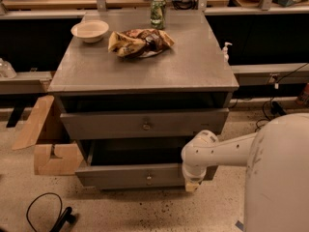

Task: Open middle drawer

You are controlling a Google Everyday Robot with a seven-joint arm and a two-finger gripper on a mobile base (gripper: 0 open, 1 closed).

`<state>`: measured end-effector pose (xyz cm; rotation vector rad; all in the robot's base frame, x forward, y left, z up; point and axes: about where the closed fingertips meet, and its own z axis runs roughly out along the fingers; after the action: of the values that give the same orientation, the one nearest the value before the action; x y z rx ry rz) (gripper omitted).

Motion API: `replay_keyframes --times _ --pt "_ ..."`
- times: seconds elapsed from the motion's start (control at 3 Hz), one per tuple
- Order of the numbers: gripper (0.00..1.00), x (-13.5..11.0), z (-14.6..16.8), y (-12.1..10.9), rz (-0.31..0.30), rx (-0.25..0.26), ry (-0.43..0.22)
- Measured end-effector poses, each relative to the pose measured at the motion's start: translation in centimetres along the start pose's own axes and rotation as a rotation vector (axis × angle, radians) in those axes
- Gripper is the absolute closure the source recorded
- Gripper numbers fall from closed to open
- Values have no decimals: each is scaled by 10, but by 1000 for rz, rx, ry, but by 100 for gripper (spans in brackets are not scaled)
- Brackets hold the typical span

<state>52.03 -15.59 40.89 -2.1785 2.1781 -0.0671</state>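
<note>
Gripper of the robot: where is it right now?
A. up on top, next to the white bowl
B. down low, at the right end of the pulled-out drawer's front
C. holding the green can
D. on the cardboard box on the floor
B. The gripper hangs low at the right end of the front of the middle drawer, which is pulled out, far below the bowl and the can on the cabinet top.

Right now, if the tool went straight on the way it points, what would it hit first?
The tool points down beside the right end of the middle drawer; likely the floor first, though depth is unclear.
</note>
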Motion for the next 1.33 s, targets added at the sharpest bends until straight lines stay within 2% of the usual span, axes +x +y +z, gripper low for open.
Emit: replay_keyframes --times 0.33,0.67,1.33 --pt "78 3 -6 24 29 -29 5" --pt "99 3 -12 23 29 -29 5" --pt "100 3 -18 23 29 -29 5"
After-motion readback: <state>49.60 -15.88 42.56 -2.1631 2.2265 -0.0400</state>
